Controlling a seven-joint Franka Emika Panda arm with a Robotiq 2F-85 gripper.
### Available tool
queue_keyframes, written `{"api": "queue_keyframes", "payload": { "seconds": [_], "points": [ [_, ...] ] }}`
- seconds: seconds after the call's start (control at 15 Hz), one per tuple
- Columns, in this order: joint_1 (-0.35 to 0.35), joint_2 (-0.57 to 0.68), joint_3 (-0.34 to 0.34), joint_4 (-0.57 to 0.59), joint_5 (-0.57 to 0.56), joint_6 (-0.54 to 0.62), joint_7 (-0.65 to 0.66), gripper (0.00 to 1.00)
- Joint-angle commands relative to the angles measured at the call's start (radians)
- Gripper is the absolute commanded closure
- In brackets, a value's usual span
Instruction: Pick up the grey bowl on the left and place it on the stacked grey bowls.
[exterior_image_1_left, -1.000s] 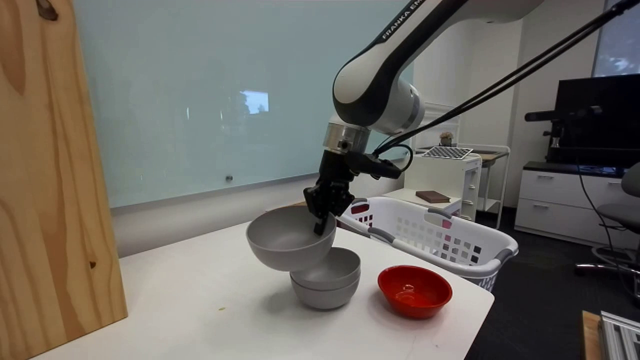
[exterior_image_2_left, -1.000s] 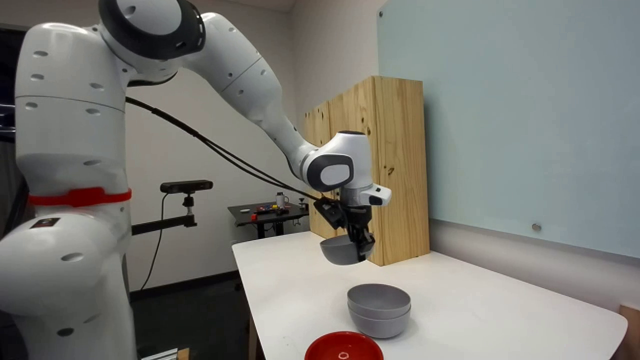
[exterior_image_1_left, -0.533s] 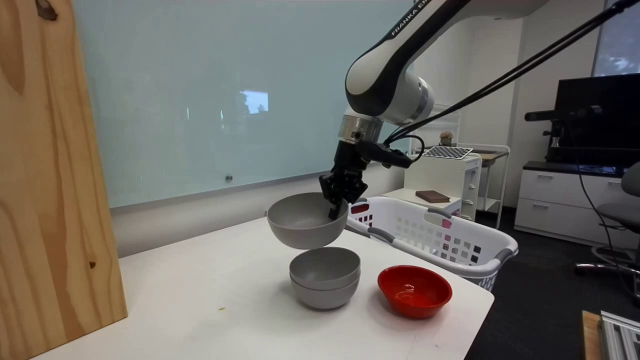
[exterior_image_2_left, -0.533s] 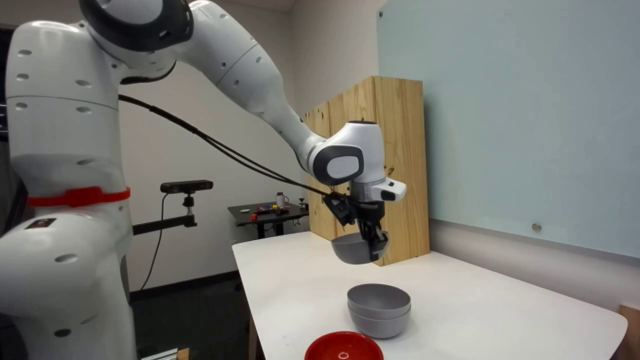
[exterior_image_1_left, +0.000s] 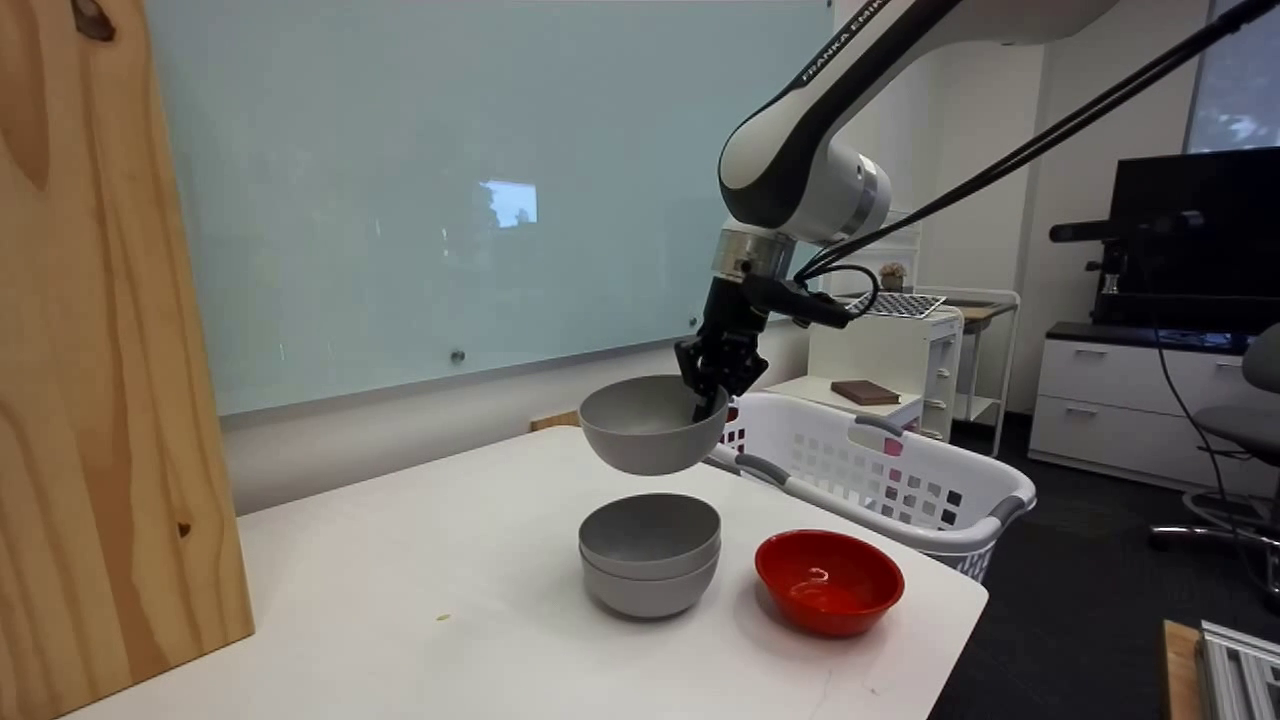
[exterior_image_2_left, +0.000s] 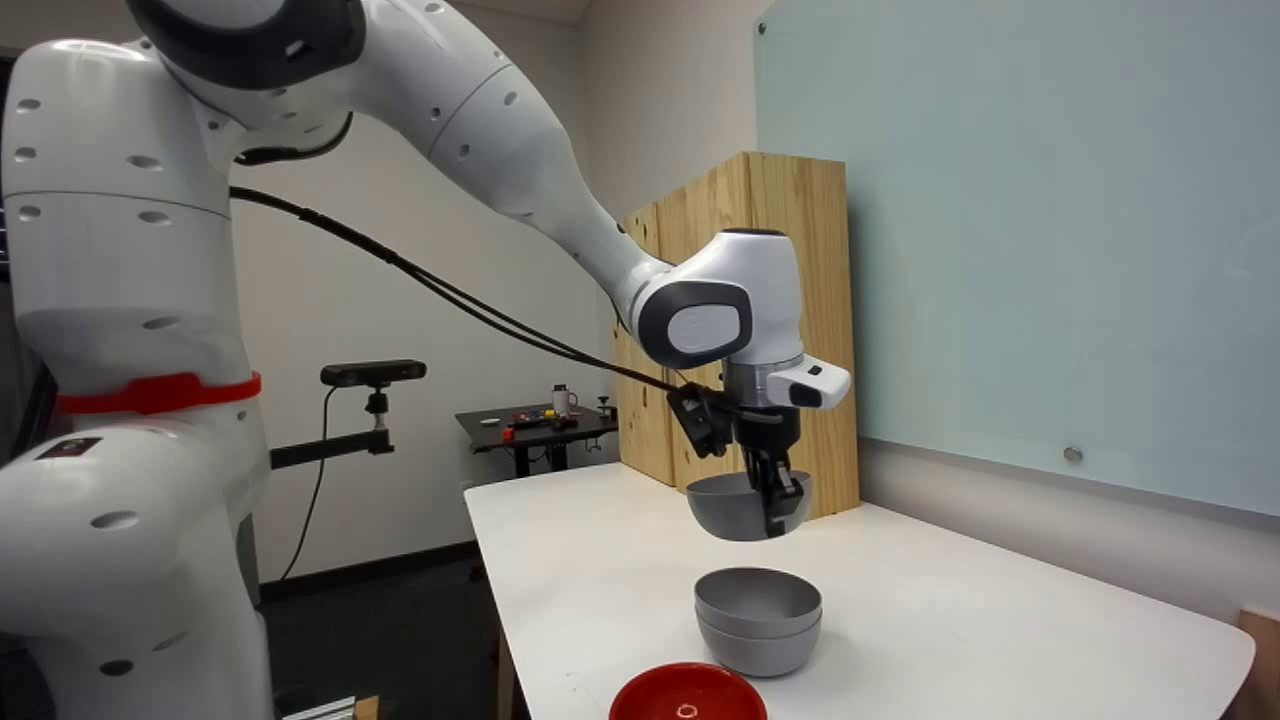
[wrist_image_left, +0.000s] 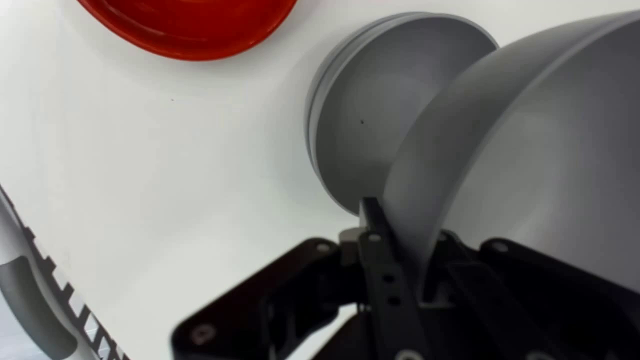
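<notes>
The grey bowl (exterior_image_1_left: 640, 452) hangs in the air, roughly upright, above the table. It also shows in an exterior view (exterior_image_2_left: 722, 512) and fills the right of the wrist view (wrist_image_left: 555, 150). My gripper (exterior_image_1_left: 708, 405) is shut on its rim, with one finger inside and one outside; the inner fingertip is mostly hidden by the bowl in the wrist view (wrist_image_left: 407, 227). The stacked grey bowls (exterior_image_1_left: 650, 592), two layered rims showing, stand on the table below the held bowl with a gap between. They also show in an exterior view (exterior_image_2_left: 758, 655) and, partly covered, in the wrist view (wrist_image_left: 375, 105).
A red bowl (exterior_image_1_left: 830, 595) stands beside the stack, near the table edge. A white slotted basket (exterior_image_1_left: 905, 527) stands beyond that edge. A tall wooden box (exterior_image_2_left: 800, 340) stands on the table (exterior_image_2_left: 950, 600). A glass board (exterior_image_2_left: 1040, 250) hangs on the wall behind.
The held grey bowl has moved to the right in both exterior views, and now appears more directly over the stack. The gripper stays shut on it. The stack and red bowl have not moved.
</notes>
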Motion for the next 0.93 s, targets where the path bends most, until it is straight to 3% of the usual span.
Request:
{"api": "queue_keyframes", "payload": {
  "seconds": [0.0,0.53,0.87],
  "points": [
    [-0.012,-0.002,-0.011,-0.037,0.025,-0.005,-0.026,0.97],
    [-0.020,0.004,-0.026,-0.080,0.017,0.007,-0.034,0.97],
    [-0.016,0.004,-0.020,-0.110,0.041,0.060,-0.102,0.97]
  ]
}}
